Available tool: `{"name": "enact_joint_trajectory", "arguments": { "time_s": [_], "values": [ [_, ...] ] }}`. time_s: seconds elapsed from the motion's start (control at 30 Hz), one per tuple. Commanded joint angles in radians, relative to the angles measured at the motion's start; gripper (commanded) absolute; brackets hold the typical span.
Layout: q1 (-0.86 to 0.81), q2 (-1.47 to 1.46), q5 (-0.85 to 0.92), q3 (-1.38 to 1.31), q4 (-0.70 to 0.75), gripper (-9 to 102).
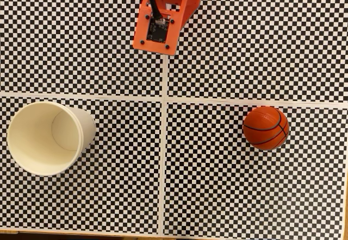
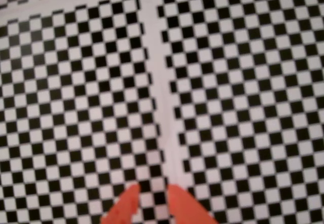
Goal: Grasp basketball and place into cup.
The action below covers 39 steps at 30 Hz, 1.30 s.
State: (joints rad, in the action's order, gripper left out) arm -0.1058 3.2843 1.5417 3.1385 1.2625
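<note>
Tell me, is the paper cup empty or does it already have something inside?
Empty. The fixed view looks into the cup and shows bare cream walls and bottom; the basketball sits apart on the checkered mat.

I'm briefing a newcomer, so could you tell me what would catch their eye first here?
In the fixed view, the orange basketball sits at right on the black-and-white checkered table, and the cream paper cup stands at left. The orange gripper pokes in from the wrist view's bottom edge.
</note>
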Motion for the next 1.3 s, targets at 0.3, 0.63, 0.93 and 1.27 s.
{"name": "enact_joint_trajectory", "arguments": {
  "time_s": [0.3, 0.63, 0.93, 1.27],
  "values": [
    [-0.006, 0.005, 0.064, 0.035, -0.018, 0],
    [-0.018, 0.005, 0.192, -0.067, -0.150, 0],
    [0.051, -0.057, 0.242, -0.256, -0.138, 0],
    [0.158, -0.528, 0.183, -0.649, -0.124, 0]
  ]
}}
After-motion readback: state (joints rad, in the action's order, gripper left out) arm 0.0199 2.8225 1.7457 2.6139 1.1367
